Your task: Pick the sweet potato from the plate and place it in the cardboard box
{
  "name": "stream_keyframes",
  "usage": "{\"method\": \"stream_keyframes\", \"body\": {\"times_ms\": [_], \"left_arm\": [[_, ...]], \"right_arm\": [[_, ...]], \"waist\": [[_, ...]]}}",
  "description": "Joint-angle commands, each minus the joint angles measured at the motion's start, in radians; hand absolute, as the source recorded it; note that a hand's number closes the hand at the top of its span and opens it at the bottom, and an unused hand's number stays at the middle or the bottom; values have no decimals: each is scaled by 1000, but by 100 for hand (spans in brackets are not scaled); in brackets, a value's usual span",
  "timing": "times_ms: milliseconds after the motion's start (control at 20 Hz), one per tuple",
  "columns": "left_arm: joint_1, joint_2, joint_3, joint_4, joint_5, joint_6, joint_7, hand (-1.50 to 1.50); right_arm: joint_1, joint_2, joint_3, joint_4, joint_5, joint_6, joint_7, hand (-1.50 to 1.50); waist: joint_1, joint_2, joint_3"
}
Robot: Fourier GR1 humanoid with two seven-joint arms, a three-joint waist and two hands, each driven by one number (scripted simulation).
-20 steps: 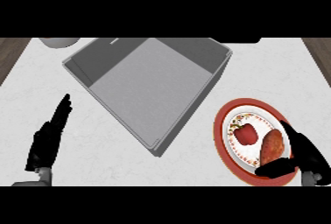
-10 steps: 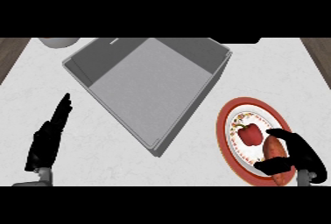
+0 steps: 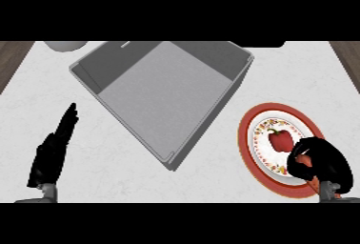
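The robot's black right hand (image 3: 322, 162) was curled over the near right part of a round plate with a red rim and patterned white centre (image 3: 255, 125), its fingers closed round the orange-brown sweet potato (image 3: 305, 161), of which part showed between the thumb and fingers and more stuck out below the hand by the wrist. The sweet potato was low over the plate's near part; whether it touched the plate could not be told. A red bell pepper (image 3: 280, 139) lay on the plate's centre, just to the left of and beyond the hand. A large grey open box with low walls (image 3: 163, 90) sat turned at an angle on the white marbled counter (image 3: 126, 176), to the left of the plate and close beside it. The black left hand (image 3: 53, 151) rested at the near left, fingers straight and pointing away, holding nothing, well apart from the box.
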Motion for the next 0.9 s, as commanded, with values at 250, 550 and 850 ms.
{"method": "stream_keyframes", "body": {"times_ms": [250, 550, 850], "left_arm": [[-50, -17, -41, -15, -16, -12, 23, 0], [-38, 6, 2, -1, 4, -26, 31, 0], [10, -32, -19, 11, -18, -4, -22, 0]], "right_arm": [[-376, -154, 143, 218, 74, 105, -413, 150], [-621, -77, 139, 541, 169, -24, -563, 150], [-706, -66, 24, 547, 47, -22, -718, 150]], "waist": [[81, 16, 4], [30, 6, 2], [14, 3, 1]]}}
